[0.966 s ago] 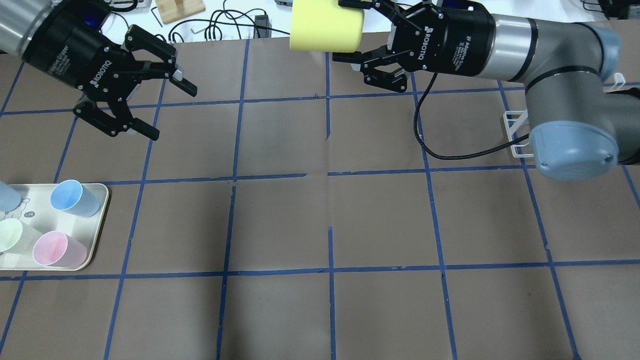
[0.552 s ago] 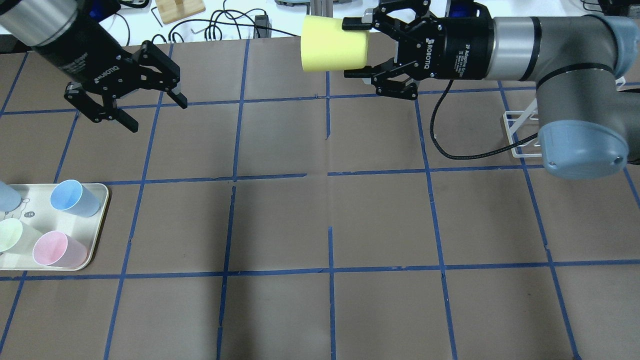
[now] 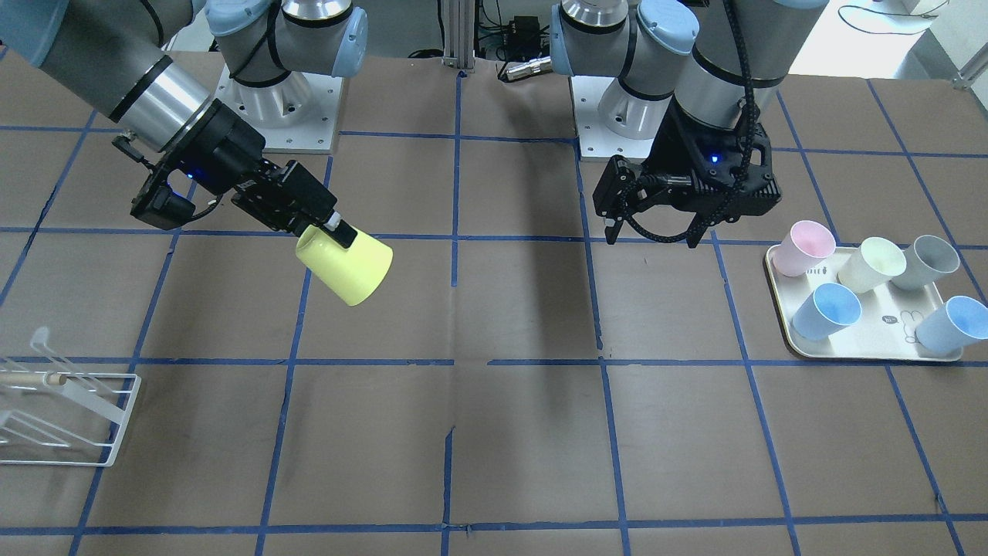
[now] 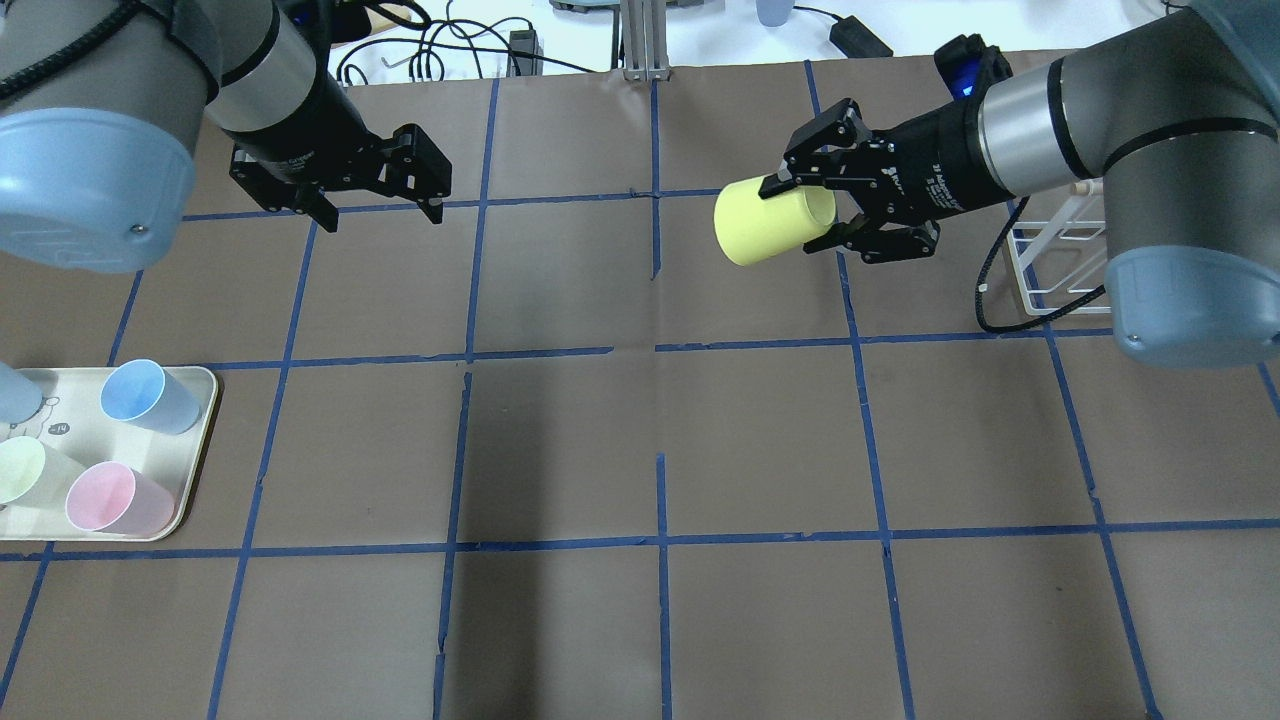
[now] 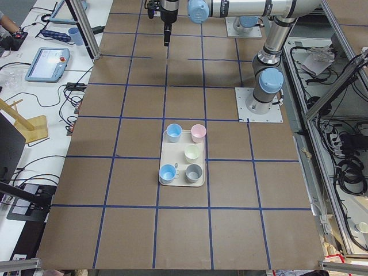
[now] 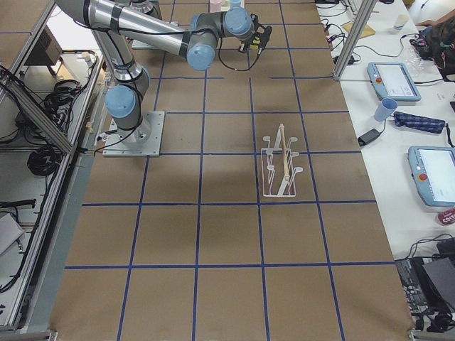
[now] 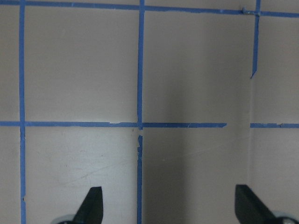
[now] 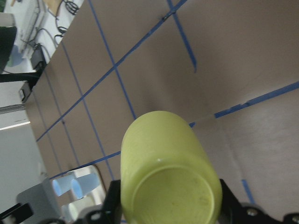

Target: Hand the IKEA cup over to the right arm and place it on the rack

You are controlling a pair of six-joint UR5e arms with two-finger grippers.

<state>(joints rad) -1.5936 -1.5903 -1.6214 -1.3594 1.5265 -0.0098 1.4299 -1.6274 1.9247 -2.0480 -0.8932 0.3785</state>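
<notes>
So the right arm [image 4: 1100, 110] stretched out over the table [image 4: 560, 450], with the rack [image 6: 282, 167] sitting well apart from what it carried. The left gripper [image 4: 380, 200] hung with its fingers spread on nothing, while the right gripper [image 4: 803, 212] was pinched on one end of the IKEA cup [image 4: 760, 225], which was up in the air on its side. My worry was that short end-grip on slick tapered plastic: a quick swing could tilt or drop it, and if the mouth missed a slanted prong it'd probably just shove that light wire rack along.
</notes>
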